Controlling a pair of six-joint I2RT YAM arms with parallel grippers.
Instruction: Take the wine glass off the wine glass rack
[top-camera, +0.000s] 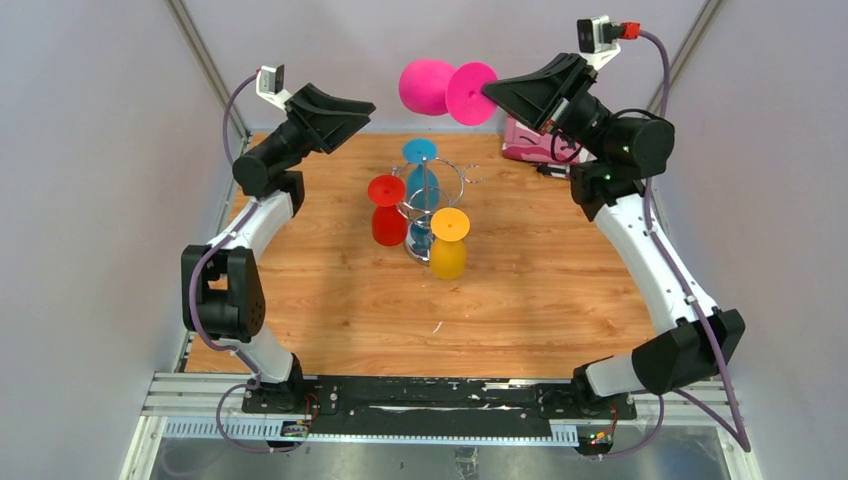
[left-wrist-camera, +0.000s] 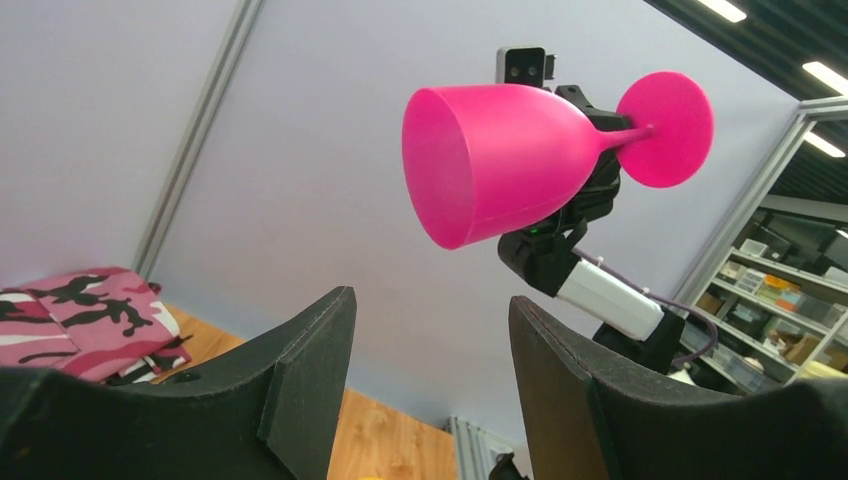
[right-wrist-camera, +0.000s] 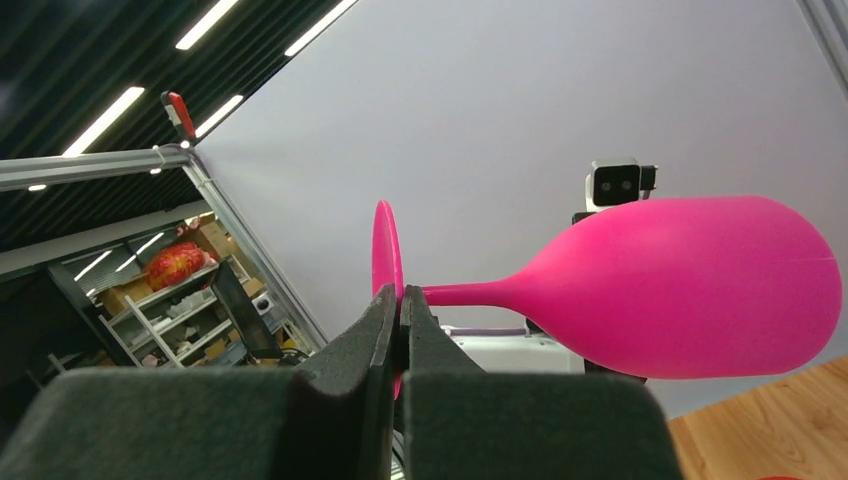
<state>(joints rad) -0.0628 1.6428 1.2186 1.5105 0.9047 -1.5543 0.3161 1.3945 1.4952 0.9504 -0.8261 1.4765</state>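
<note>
A pink wine glass (top-camera: 425, 87) hangs sideways in the air above the table's far edge, clear of the wine glass rack (top-camera: 447, 172). My right gripper (top-camera: 492, 92) is shut on the rim of its round foot (right-wrist-camera: 383, 250), and the bowl (right-wrist-camera: 690, 290) points left. My left gripper (top-camera: 365, 108) is open, raised at the far left and facing the bowl's mouth (left-wrist-camera: 440, 165) across a gap. Nothing is between its fingers (left-wrist-camera: 315, 370). The chrome rack stands mid-table with red (top-camera: 387, 210), yellow (top-camera: 449, 243) and blue (top-camera: 420, 152) glasses hanging on it.
A pink camouflage bundle (top-camera: 525, 140) lies at the far right of the wooden table (top-camera: 540, 300), under my right arm. Grey walls close in the left, right and back.
</note>
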